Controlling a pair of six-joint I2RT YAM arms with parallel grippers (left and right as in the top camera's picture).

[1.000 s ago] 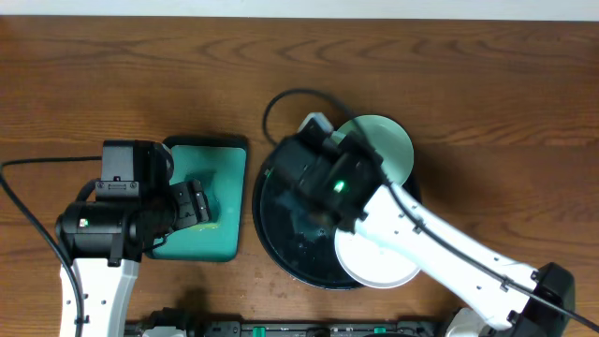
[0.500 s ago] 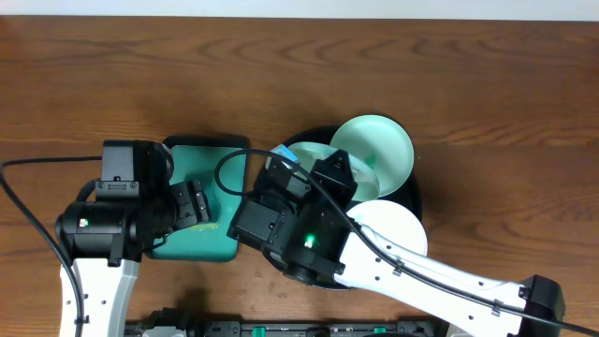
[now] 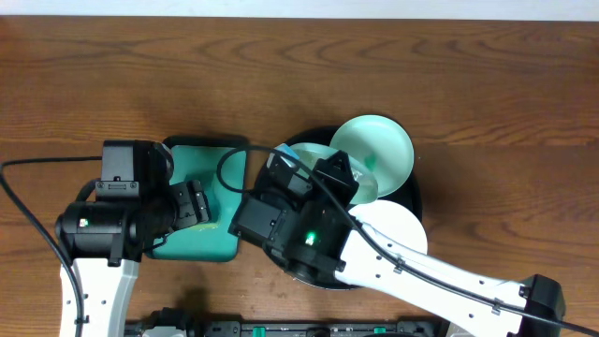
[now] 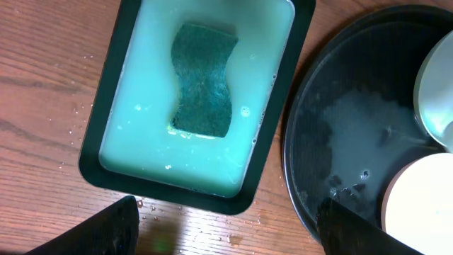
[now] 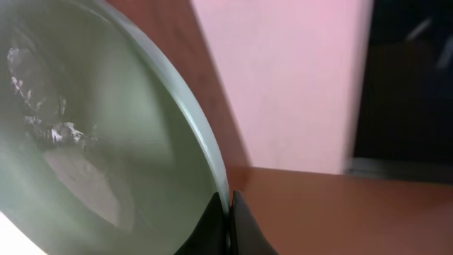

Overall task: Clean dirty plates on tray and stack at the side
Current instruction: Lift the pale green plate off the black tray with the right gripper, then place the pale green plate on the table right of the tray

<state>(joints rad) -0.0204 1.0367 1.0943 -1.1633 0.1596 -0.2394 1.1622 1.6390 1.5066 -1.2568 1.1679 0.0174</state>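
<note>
**White shells, black joints**

The left arm (image 3: 94, 229) and right arm (image 3: 421, 267) pair white link shells with boxy black joint housings. A green light (image 3: 308, 241) glows on the right housing. Thin black cables (image 3: 47, 161) trail from both. The left gripper (image 4: 226, 205) has matte black fingers (image 4: 99, 230).

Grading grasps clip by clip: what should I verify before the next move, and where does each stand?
1. Right gripper pinching mint green plate by its rim: ok.
2. Left gripper open, empty: ok.
3. Sponge free in teal tray of soapy water: ok.
4. Held plate clean: not ok, wet residue shows.
5. White plate waiting on black tray: ok.
</note>
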